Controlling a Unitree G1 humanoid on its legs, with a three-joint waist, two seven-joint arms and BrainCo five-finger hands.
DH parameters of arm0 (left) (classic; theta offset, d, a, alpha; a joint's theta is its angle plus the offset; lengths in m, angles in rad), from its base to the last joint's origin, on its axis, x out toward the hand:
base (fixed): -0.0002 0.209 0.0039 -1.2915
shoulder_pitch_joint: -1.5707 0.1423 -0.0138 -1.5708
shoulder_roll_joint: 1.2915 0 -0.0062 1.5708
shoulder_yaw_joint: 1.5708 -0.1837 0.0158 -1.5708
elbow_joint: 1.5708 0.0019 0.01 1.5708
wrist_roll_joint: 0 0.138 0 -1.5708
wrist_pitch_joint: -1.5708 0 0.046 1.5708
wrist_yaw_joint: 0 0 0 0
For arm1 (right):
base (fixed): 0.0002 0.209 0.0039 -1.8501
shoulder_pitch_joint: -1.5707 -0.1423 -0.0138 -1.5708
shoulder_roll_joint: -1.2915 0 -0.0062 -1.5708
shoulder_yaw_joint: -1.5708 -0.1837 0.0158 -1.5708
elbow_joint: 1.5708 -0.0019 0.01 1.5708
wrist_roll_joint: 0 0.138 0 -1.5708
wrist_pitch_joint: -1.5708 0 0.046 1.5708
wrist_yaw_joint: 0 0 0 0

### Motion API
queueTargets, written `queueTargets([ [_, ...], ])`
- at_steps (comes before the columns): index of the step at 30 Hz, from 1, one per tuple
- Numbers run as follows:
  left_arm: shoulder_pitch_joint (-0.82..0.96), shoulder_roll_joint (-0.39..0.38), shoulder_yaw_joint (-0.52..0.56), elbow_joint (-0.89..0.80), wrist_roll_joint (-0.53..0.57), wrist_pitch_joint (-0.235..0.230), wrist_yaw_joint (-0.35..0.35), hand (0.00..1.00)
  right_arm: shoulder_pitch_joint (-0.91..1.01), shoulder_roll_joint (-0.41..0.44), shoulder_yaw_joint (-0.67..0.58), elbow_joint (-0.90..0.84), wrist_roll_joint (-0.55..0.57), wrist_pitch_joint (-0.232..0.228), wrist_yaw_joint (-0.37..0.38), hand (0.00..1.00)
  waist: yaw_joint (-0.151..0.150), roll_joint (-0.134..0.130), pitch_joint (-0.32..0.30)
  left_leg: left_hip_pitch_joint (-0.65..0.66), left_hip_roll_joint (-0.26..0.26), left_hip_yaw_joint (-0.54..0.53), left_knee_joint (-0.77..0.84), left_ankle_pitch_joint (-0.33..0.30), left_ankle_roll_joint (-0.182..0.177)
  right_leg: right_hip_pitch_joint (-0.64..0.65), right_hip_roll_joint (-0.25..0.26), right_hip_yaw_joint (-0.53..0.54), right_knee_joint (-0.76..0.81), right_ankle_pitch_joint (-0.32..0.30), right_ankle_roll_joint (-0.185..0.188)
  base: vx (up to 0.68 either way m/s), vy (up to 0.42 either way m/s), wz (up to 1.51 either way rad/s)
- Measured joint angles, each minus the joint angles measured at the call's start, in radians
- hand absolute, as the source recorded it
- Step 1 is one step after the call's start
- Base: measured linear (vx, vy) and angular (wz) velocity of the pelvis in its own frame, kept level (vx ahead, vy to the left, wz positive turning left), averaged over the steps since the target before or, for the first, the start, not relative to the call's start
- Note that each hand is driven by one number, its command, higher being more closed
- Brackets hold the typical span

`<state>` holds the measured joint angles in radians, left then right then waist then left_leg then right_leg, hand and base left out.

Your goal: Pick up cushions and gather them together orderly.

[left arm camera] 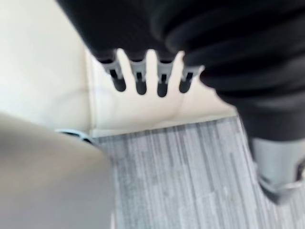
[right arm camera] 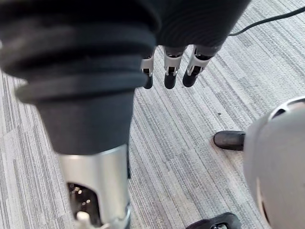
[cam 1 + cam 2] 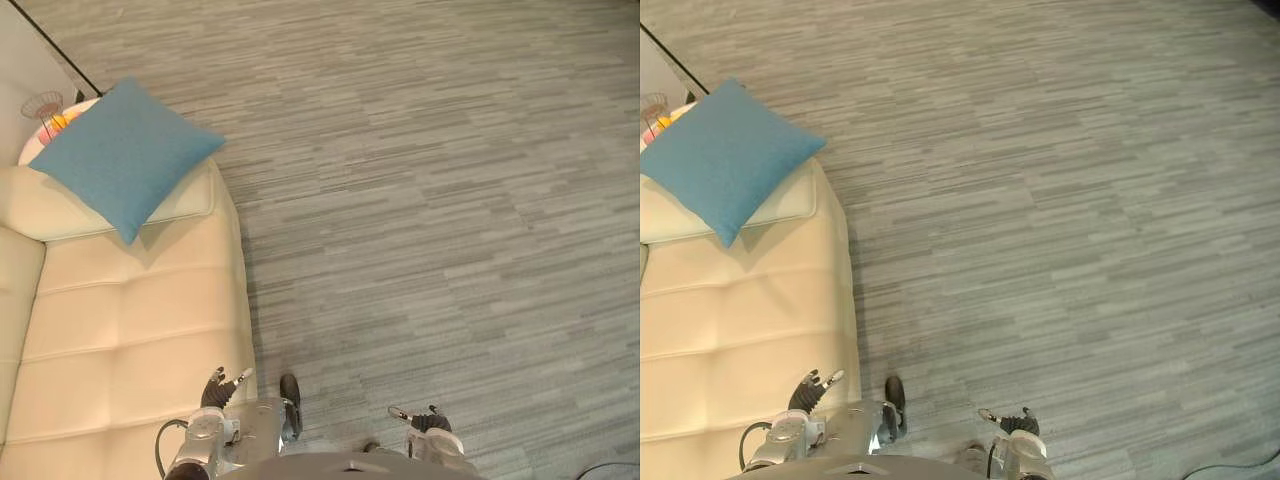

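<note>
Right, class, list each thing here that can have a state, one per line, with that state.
blue cushion: lying on the far end of the sofa, held by neither hand.
left hand: open, holding nothing, by the sofa's edge.
right hand: open, holding nothing, above the carpet.

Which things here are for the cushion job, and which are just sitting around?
For the job: blue cushion, lying on the cream sofa; left hand and right hand, both open and empty.
Just sitting around: wire basket beyond the sofa; grey carpet.
</note>
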<state>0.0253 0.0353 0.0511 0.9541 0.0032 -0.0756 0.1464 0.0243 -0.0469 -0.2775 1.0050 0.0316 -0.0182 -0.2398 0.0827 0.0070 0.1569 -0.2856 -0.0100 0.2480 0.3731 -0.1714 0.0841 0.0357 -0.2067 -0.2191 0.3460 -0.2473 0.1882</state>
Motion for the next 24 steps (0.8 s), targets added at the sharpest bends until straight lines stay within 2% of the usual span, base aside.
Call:
queueTargets([
  [1, 0.000, 0.007, -0.008, 0.006, 0.001, 0.005, 0.000, 0.00, 0.002, 0.003, 0.001, 0.003, 0.000, 0.001, 0.004, 0.00, -0.005, -0.008, -0.001, 0.035, -0.009, -0.002, 0.041, -0.049, 0.014, -0.115, -0.032, 0.063, 0.329, 0.014, 0.040, 0.45, 0.157, 0.19],
  [2, 0.001, 0.019, -0.017, 0.008, 0.001, 0.012, 0.000, 0.00, 0.001, 0.006, 0.000, -0.005, 0.000, -0.001, 0.010, 0.00, -0.017, -0.023, 0.001, 0.075, -0.025, -0.011, 0.041, -0.070, 0.017, -0.185, -0.043, 0.095, 0.533, 0.038, 0.071, 0.66, 0.182, 0.40],
  [3, 0.004, 0.035, -0.035, 0.011, 0.002, 0.024, 0.000, 0.00, -0.004, 0.006, 0.000, -0.009, 0.000, -0.004, 0.012, 0.00, -0.034, -0.031, 0.009, 0.144, -0.047, -0.036, 0.019, -0.089, 0.023, -0.237, -0.052, 0.083, 0.711, 0.029, 0.031, 0.50, 0.077, 0.45],
  [4, 0.009, 0.038, -0.039, 0.011, 0.002, 0.028, 0.000, 0.00, -0.004, 0.004, 0.000, -0.009, 0.001, -0.006, 0.012, 0.00, -0.039, -0.028, 0.012, 0.182, -0.054, -0.050, -0.003, -0.095, 0.025, -0.255, -0.049, 0.067, 0.755, 0.013, -0.003, 0.58, 0.041, 0.44],
  [5, 0.009, 0.036, -0.040, 0.007, 0.002, 0.032, 0.003, 0.00, -0.007, 0.000, 0.000, -0.013, 0.001, -0.007, 0.013, 0.00, -0.040, -0.029, 0.015, 0.273, -0.057, -0.069, -0.067, -0.097, 0.027, -0.297, -0.030, 0.021, 0.752, -0.015, -0.062, 0.63, -0.004, 0.43],
  [6, 0.011, 0.036, -0.045, 0.010, 0.001, 0.032, 0.003, 0.00, -0.015, -0.002, 0.001, -0.028, 0.001, -0.009, 0.013, 0.00, -0.049, -0.016, 0.023, 0.343, -0.050, -0.095, -0.124, -0.096, 0.025, -0.331, -0.005, -0.029, 0.641, -0.051, -0.103, 0.62, -0.025, 0.53],
  [9, 0.003, 0.023, -0.053, 0.009, 0.001, 0.032, 0.002, 0.00, -0.021, -0.005, 0.000, -0.051, 0.001, -0.011, 0.014, 0.00, -0.065, -0.005, 0.031, 0.408, -0.029, -0.144, -0.180, -0.096, 0.025, -0.419, 0.042, -0.025, 0.329, -0.035, -0.122, 0.41, -0.076, 0.60],
  [10, -0.006, 0.014, -0.055, 0.009, 0.001, 0.032, 0.002, 0.00, -0.033, -0.011, -0.001, -0.055, 0.001, -0.010, 0.014, 0.00, -0.080, 0.007, 0.042, 0.434, -0.007, -0.179, -0.204, -0.103, 0.013, -0.443, 0.068, 0.009, 0.064, 0.074, -0.103, 0.35, -0.115, 0.66],
  [11, -0.008, 0.012, -0.055, 0.010, 0.002, 0.032, 0.002, 0.00, -0.036, -0.012, -0.002, -0.054, 0.001, -0.008, 0.014, 0.00, -0.082, 0.006, 0.047, 0.448, -0.002, -0.189, -0.212, -0.106, 0.007, -0.441, 0.071, 0.025, -0.032, 0.120, -0.096, 0.64, -0.249, 0.88],
  [12, -0.010, 0.011, -0.053, 0.013, 0.002, 0.032, 0.003, 0.00, -0.036, -0.011, -0.004, -0.053, 0.001, -0.007, 0.014, 0.00, -0.081, -0.015, 0.062, 0.488, -0.001, -0.210, -0.220, -0.126, -0.025, -0.451, 0.058, 0.077, -0.208, 0.213, -0.063, 0.47, -0.225, 0.60],
  [13, -0.009, 0.013, -0.050, 0.017, 0.002, 0.031, 0.002, 0.00, -0.036, -0.010, -0.004, -0.051, 0.001, -0.006, 0.014, 0.00, -0.082, -0.023, 0.065, 0.503, 0.000, -0.223, -0.220, -0.139, -0.038, -0.456, 0.051, 0.099, -0.232, 0.226, -0.060, 0.59, -0.331, 0.90],
  [14, 0.000, 0.023, -0.049, 0.030, 0.003, 0.031, 0.003, 0.00, -0.025, -0.012, -0.006, -0.047, 0.000, -0.003, 0.014, 0.00, -0.084, -0.040, 0.065, 0.541, 0.006, -0.259, -0.219, -0.179, -0.057, -0.453, 0.033, 0.141, -0.233, 0.234, -0.060, 0.54, -0.347, 0.90],
  [15, -0.005, 0.012, -0.038, 0.046, 0.012, 0.031, 0.002, 0.00, -0.025, -0.027, -0.020, -0.046, -0.002, 0.003, 0.016, 0.00, -0.089, -0.017, 0.068, 0.571, 0.054, -0.298, -0.203, -0.217, -0.077, -0.460, 0.053, 0.147, -0.136, 0.332, -0.051, 0.54, -0.356, 0.95],
  [16, -0.005, 0.005, -0.032, 0.051, 0.014, 0.031, 0.002, 0.00, -0.024, -0.033, -0.021, -0.044, -0.002, 0.003, 0.016, 0.00, -0.090, -0.002, 0.067, 0.563, 0.067, -0.310, -0.178, -0.221, -0.081, -0.472, 0.060, 0.144, -0.085, 0.334, -0.053, 0.54, -0.364, 0.82],
  [17, -0.002, -0.006, -0.030, 0.053, 0.023, 0.029, 0.000, 0.00, -0.018, -0.038, -0.032, -0.044, -0.001, 0.000, 0.017, 0.00, -0.092, 0.016, 0.061, 0.531, 0.091, -0.324, -0.106, -0.215, -0.088, -0.489, 0.066, 0.128, -0.015, 0.329, -0.070, 0.51, -0.370, 0.79],
  [18, -0.001, -0.019, -0.018, 0.057, 0.028, 0.025, 0.001, 0.00, -0.016, -0.046, -0.052, -0.046, -0.001, 0.000, 0.017, 0.00, -0.092, 0.043, 0.057, 0.472, 0.127, -0.328, 0.023, -0.191, -0.122, -0.483, 0.073, 0.088, 0.033, 0.309, -0.108, 0.61, -0.462, 0.92],
  [19, -0.004, -0.027, 0.012, 0.056, 0.031, 0.025, 0.000, 0.00, -0.017, -0.053, -0.054, -0.048, -0.001, 0.000, 0.017, 0.00, -0.093, 0.058, 0.057, 0.382, 0.160, -0.321, 0.214, -0.112, -0.138, -0.457, 0.077, 0.039, 0.073, 0.251, -0.128, 0.50, -0.390, 0.73],
  [20, -0.004, -0.027, 0.022, 0.055, 0.031, 0.025, 0.000, 0.00, -0.015, -0.053, -0.052, -0.047, -0.001, 0.000, 0.017, 0.00, -0.093, 0.060, 0.058, 0.346, 0.175, -0.308, 0.288, -0.058, -0.138, -0.439, 0.081, 0.027, 0.081, 0.232, -0.137, 0.49, -0.373, 0.58],
  [21, 0.000, -0.026, 0.038, 0.048, 0.024, 0.025, 0.001, 0.00, 0.000, -0.058, -0.036, -0.047, 0.000, -0.003, 0.016, 0.00, -0.081, 0.063, 0.065, 0.273, 0.242, -0.243, 0.464, 0.085, -0.129, -0.371, 0.097, 0.004, 0.071, 0.194, -0.162, 0.48, -0.325, 0.36],
  [22, 0.001, -0.026, 0.033, 0.038, 0.023, 0.025, 0.000, 0.00, 0.010, -0.063, -0.021, -0.046, 0.000, -0.004, 0.014, 0.00, -0.067, 0.062, 0.066, 0.211, 0.308, -0.158, 0.598, 0.046, -0.113, -0.304, 0.112, -0.023, 0.041, 0.165, -0.186, 0.57, -0.336, 0.37],
  [24, -0.002, -0.023, 0.026, 0.026, 0.021, 0.024, 0.000, 0.00, 0.013, -0.062, -0.008, -0.045, 0.001, -0.004, 0.013, 0.00, -0.064, 0.061, 0.066, 0.150, 0.327, -0.081, 0.643, -0.012, -0.114, -0.219, 0.112, -0.051, -0.018, 0.155, -0.188, 0.40, -0.190, 0.36],
])
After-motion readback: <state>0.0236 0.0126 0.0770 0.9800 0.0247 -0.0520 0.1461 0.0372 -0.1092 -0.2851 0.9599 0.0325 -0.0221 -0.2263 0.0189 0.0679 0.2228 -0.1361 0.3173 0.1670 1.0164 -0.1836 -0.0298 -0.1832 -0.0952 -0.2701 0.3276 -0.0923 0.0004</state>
